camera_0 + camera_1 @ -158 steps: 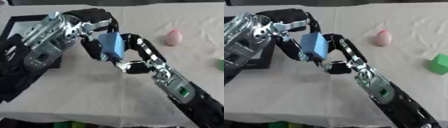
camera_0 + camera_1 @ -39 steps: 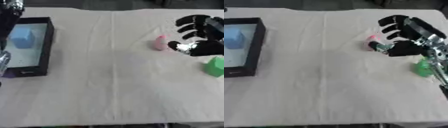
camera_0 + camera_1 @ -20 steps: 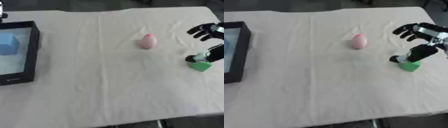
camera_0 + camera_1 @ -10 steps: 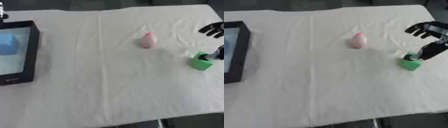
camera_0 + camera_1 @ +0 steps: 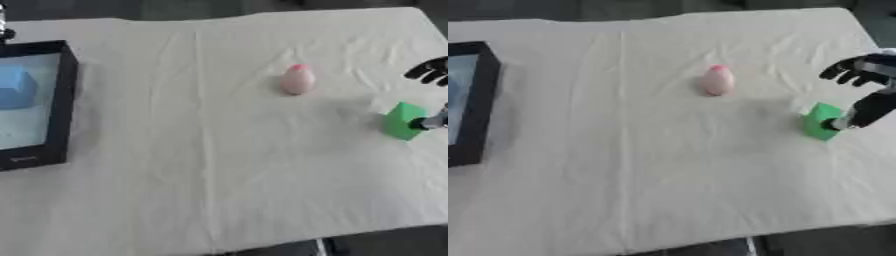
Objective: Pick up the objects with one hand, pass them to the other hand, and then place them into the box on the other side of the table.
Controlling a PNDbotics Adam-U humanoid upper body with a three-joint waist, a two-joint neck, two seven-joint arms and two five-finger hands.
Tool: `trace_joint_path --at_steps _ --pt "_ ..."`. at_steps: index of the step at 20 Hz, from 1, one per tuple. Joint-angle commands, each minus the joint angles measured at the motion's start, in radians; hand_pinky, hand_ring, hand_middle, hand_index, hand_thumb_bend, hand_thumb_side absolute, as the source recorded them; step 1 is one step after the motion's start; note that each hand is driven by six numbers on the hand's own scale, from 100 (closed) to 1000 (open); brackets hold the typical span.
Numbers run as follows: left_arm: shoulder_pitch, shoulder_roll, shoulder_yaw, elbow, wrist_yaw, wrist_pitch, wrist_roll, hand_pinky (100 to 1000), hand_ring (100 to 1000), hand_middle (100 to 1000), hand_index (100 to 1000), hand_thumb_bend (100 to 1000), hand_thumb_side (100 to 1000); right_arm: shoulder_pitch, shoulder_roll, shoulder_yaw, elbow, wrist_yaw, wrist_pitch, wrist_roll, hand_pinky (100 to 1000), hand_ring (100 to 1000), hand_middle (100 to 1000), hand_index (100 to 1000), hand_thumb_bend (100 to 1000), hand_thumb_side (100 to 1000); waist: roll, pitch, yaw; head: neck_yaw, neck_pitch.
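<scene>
Item: small green plastic block (image 5: pixel 822 121), on the cream tablecloth (image 5: pixel 649 165), touching the thumb tip of the right hand (image 5: pixel 870 89); fingers (image 5: pixel 843 70) spread above it, not yet closed, apparently positioned for pickup. Pink egg-shaped object (image 5: pixel 717 80) well left of fingers. Black-walled box (image 5: pixel 54 105), far left, contains blue cube (image 5: pixel 16 87).

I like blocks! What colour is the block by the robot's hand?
Green block, clearest in the right eye view.

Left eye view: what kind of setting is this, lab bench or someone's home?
Probably a lab or test bench, not a home: a table under a plain cream cloth, a black box at the left edge holding a blue block, and toy-like props, a pink egg shape and a green block at the right hand.
</scene>
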Motion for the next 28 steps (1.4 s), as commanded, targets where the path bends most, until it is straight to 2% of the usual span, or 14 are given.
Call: trace_joint_path --at_steps 1,10,28 --pt "-0.008 0.011 0.012 -0.02 0.002 0.0 0.007 704 831 735 774 101 605 -0.014 -0.043 -0.007 0.018 0.02 -0.009 0.007 889 892 869 873 542 100 0.0 -0.012 -0.001 -0.009 -0.015" --pt "-0.005 0.005 0.012 -0.022 0.003 -0.004 0.011 704 830 731 771 100 606 -0.032 -0.02 0.014 0.072 0.07 0.006 -0.079 881 871 844 869 526 100 0.007 -0.006 0.004 -0.018 -0.025" --pt "0.001 -0.001 0.009 -0.026 0.007 0.003 0.02 704 830 726 766 100 621 -0.053 0.009 0.046 0.163 0.145 0.006 -0.097 888 863 816 857 502 100 0.016 0.005 0.018 -0.026 -0.028"
